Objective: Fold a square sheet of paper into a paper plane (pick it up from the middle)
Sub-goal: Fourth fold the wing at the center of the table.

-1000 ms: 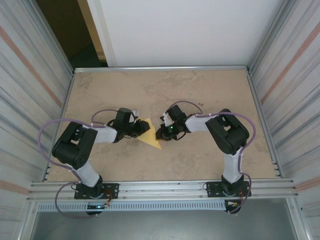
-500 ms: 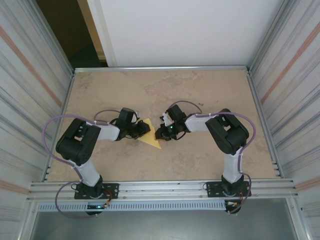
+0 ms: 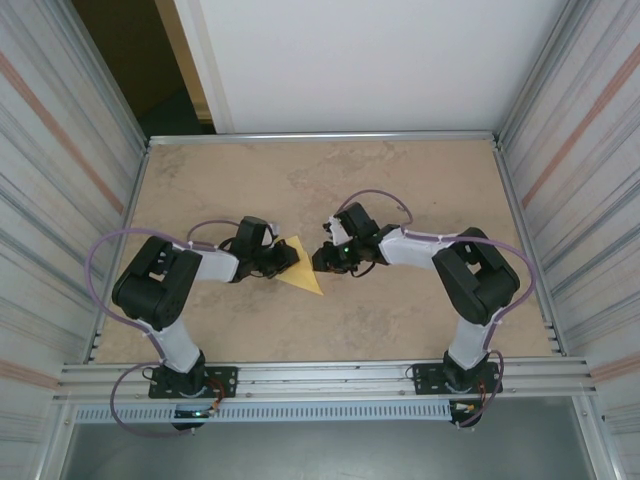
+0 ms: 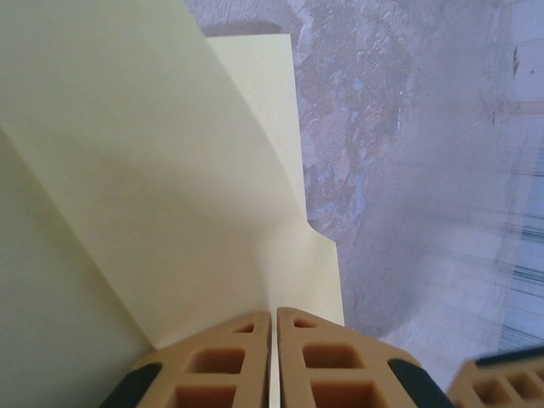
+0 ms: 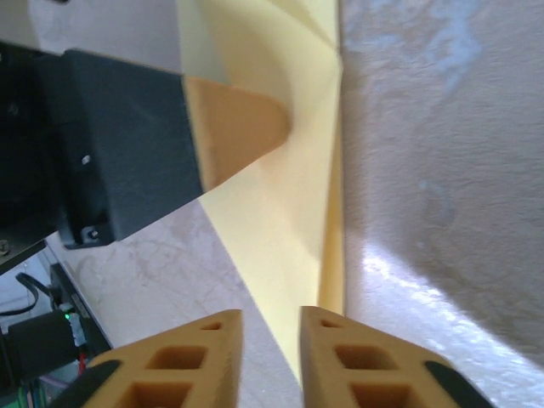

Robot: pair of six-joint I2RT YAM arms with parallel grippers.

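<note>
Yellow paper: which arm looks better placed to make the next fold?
Probably the right. The left gripper is shut and presses the folded yellow paper down on the table, holding it still. The right gripper has its jaws apart at the paper's other edge, gripping nothing.

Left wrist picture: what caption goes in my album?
Left gripper pressing the folded yellow paper down on the table.

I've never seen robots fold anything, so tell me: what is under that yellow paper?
The paper lies on the table. Its folded flap, pressed down by the left gripper, has another paper layer below. What lies beneath the flat part is hidden.
</note>
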